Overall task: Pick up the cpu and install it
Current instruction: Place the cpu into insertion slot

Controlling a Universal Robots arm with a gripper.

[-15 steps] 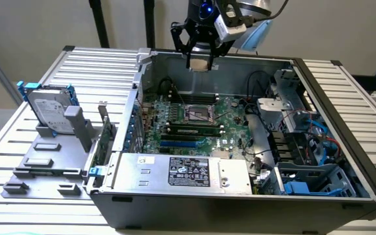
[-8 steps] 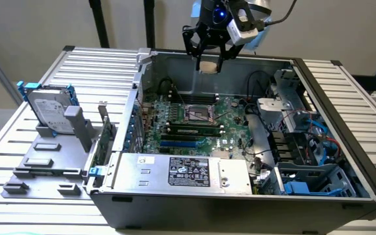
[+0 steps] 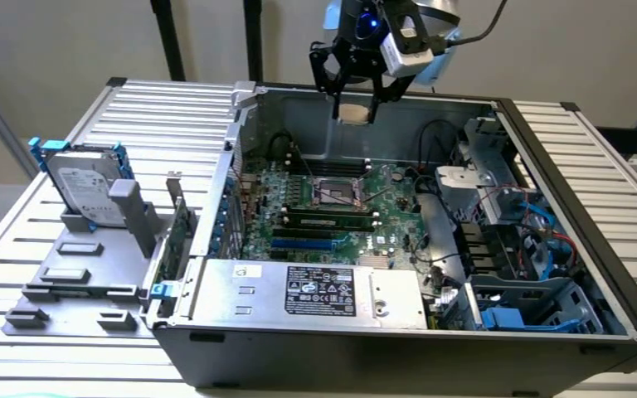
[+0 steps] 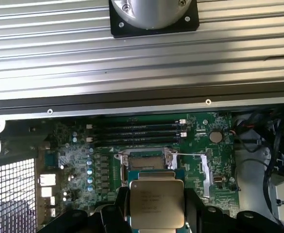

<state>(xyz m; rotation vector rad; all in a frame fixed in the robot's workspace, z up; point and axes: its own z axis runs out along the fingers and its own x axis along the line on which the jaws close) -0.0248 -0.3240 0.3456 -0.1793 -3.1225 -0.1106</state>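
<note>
At the exterior view's left, the hard drive (image 3: 80,186) stands in its grey fixture (image 3: 70,278) on the slatted table (image 3: 153,116), well apart from the work. Move your eye rightward to the open computer case (image 3: 584,215). Above its far wall hangs the gripper (image 3: 354,104), with the cpu (image 3: 354,113) clamped between its fingers and clear of everything inside. Lower down, on the motherboard (image 3: 391,236), sits the socket (image 3: 338,192), well apart from the chip. The power supply (image 3: 308,290) lies in front of it, and the blue drive cage (image 3: 523,319) is at the far right.

You are, I judge, in the carry: the chip is picked but not seated. What that calls for is getting it square over the socket, its edges parallel to the socket frame, with no tilt in the grip.

The exterior view gives you the chip's height above the case. The wrist view gives you its lettered metal top, a black finger (image 4: 114,213) pressed to each side edge, and the socket just past it, beside the memory slots (image 4: 142,130).
</note>
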